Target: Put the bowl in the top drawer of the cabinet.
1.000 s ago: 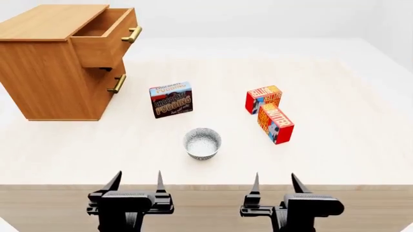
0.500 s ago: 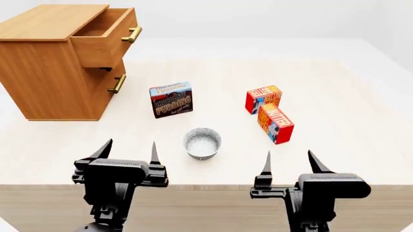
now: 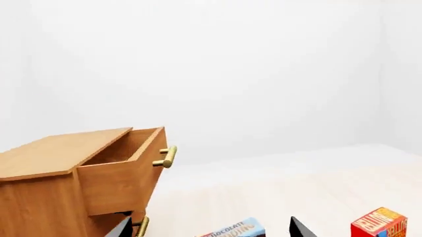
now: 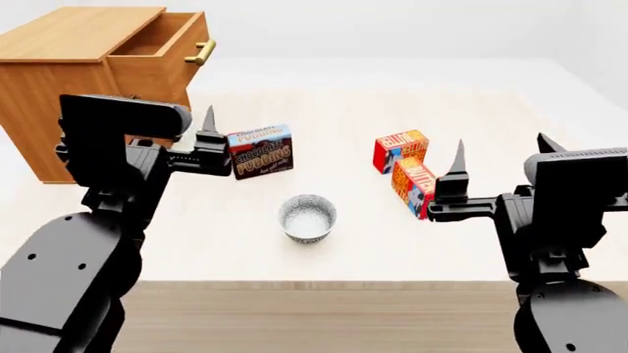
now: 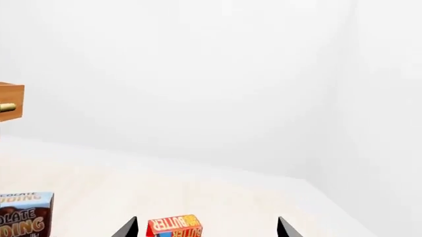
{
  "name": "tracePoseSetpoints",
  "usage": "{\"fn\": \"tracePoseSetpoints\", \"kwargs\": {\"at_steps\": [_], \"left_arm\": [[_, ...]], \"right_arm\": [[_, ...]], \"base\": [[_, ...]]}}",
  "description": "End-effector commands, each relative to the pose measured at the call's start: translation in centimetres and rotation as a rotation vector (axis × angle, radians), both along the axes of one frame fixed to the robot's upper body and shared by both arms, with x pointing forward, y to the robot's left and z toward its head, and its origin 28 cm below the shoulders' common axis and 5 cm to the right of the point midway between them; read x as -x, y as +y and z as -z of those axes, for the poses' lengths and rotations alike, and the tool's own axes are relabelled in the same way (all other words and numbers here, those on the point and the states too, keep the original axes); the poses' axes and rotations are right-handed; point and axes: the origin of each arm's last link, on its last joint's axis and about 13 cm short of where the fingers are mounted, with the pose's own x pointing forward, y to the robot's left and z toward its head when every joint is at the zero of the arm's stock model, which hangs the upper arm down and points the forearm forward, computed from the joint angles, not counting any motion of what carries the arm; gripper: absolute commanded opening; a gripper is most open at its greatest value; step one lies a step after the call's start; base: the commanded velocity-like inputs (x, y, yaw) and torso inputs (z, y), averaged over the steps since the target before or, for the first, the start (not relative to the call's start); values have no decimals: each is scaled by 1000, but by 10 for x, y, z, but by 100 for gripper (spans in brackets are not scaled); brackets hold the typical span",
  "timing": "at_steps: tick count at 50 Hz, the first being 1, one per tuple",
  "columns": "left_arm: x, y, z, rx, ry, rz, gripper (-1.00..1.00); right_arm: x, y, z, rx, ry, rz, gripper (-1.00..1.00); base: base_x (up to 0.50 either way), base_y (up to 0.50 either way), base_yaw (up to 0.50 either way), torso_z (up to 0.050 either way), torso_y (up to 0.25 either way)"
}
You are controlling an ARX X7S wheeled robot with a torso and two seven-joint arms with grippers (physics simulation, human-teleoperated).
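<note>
The speckled white-grey bowl stands upright on the pale table, between my two arms and nearer the front edge. The light brown cabinet sits at the far left, with its top drawer pulled out and showing nothing inside. My left gripper hovers open, raised to the left of the bowl; one finger is hidden behind its own housing. My right gripper is open too, raised to the bowl's right. In both wrist views the bowl is out of view. The left wrist view shows the top drawer beyond the left gripper.
A chocolate pudding box stands behind the bowl. Two red butter boxes lie to the right, close to the right gripper's inner finger. The lower drawer's brass handle shows beside a left fingertip. The table's front edge runs below the bowl.
Both arms have risen from the table's front edge and moved forward, the left toward the cabinet, the right toward the butter boxes. The grippers stay open. The bowl has not moved.
</note>
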Motion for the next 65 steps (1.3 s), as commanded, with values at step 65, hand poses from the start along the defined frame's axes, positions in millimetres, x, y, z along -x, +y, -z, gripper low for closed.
{"fn": "tracePoseSetpoints", "kwargs": {"at_steps": [65], "left_arm": [[-25, 26, -86, -85, -84, -114, 100]], "right_arm": [[-3, -15, -66, 63, -77, 59, 100]], "base": [[425, 0, 0, 0, 0]]}}
